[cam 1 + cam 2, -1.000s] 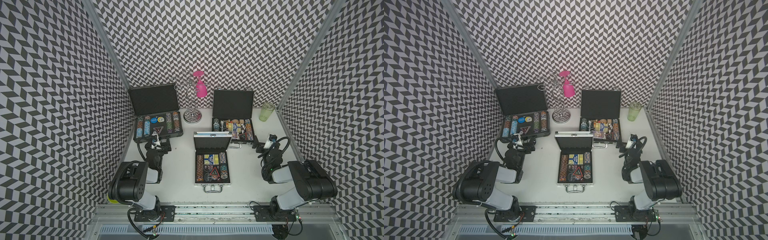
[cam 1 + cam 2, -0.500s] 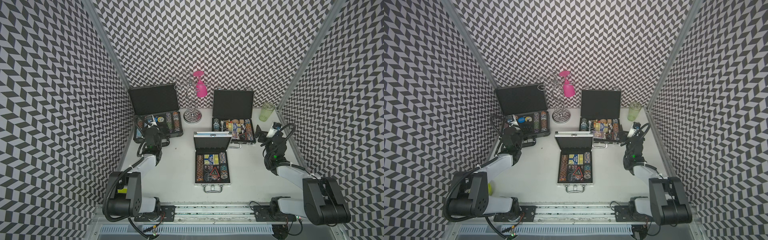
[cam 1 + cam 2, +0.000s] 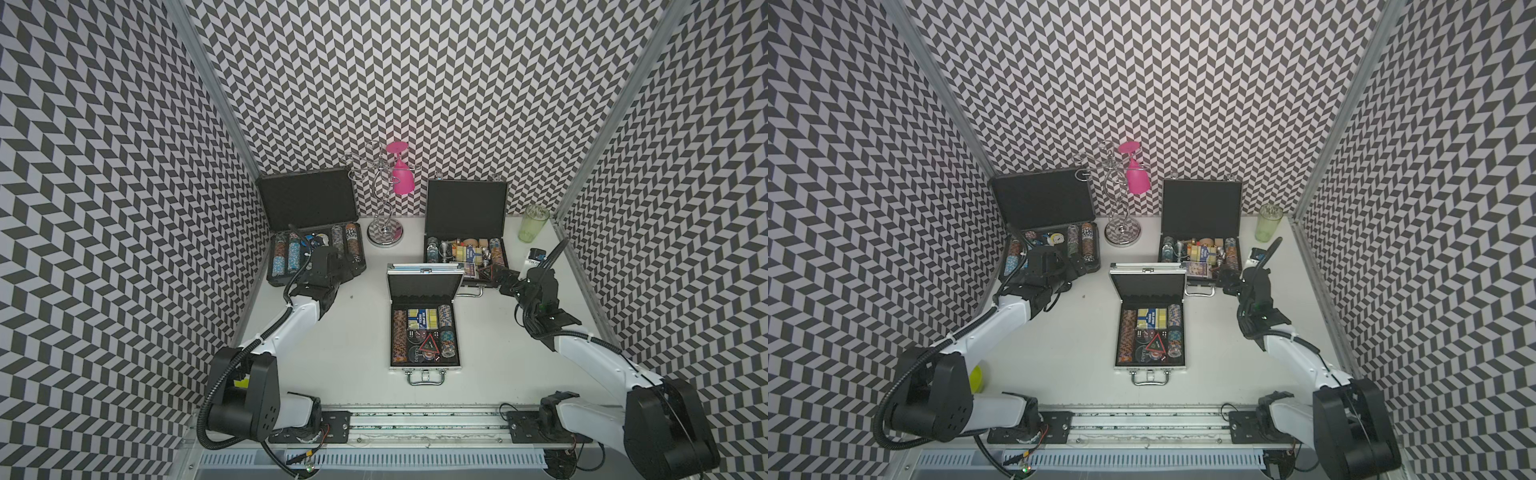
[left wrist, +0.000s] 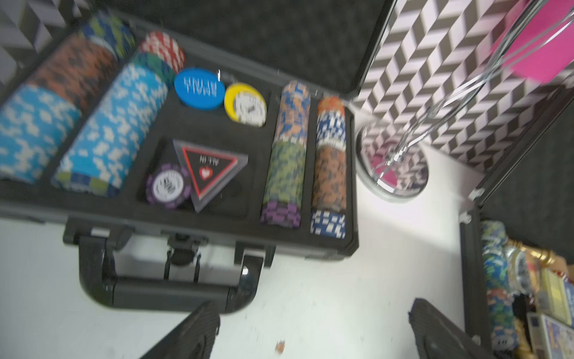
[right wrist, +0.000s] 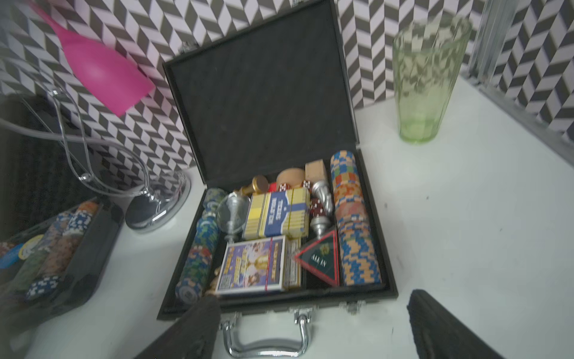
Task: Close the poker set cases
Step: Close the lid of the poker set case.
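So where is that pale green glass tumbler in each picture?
Top view: pale green glass tumbler, far right corner of the table.
Top view: same corner.
Left wrist: not in it.
Right wrist: tumbler beside the flat black, silver-handled case.
Landmark: that case, in all four.

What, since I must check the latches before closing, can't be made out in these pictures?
- Large dark-grey case: handle in both top views, covered by left end effector.
- Flat black case: front corner in both top views, under right end effector.
- Small silver case: latches too small; outside both wrist views.
- Chips: print blurred in left wrist view.
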`<action>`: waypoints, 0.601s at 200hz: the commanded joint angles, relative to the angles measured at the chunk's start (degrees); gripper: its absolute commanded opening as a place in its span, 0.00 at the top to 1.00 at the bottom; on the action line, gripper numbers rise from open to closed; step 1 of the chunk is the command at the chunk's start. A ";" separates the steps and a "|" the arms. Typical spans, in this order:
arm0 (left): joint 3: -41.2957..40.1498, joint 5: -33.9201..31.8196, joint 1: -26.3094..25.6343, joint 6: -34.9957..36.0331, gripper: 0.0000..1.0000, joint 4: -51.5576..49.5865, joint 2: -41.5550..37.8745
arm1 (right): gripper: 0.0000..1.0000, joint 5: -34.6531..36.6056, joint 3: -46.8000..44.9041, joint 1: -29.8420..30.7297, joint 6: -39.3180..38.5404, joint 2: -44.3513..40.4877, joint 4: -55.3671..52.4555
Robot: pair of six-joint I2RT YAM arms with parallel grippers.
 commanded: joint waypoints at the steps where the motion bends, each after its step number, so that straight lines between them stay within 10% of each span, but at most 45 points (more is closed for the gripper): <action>1: 1.72 4.31 -0.02 -1.64 0.02 -9.46 0.88 | 0.05 2.47 -1.26 3.60 4.96 -1.57 -7.09; 120: 9.26 16.17 -4.04 -2.76 0.04 -17.18 -1.14 | 0.14 -2.32 -5.44 11.74 8.80 -4.88 -15.66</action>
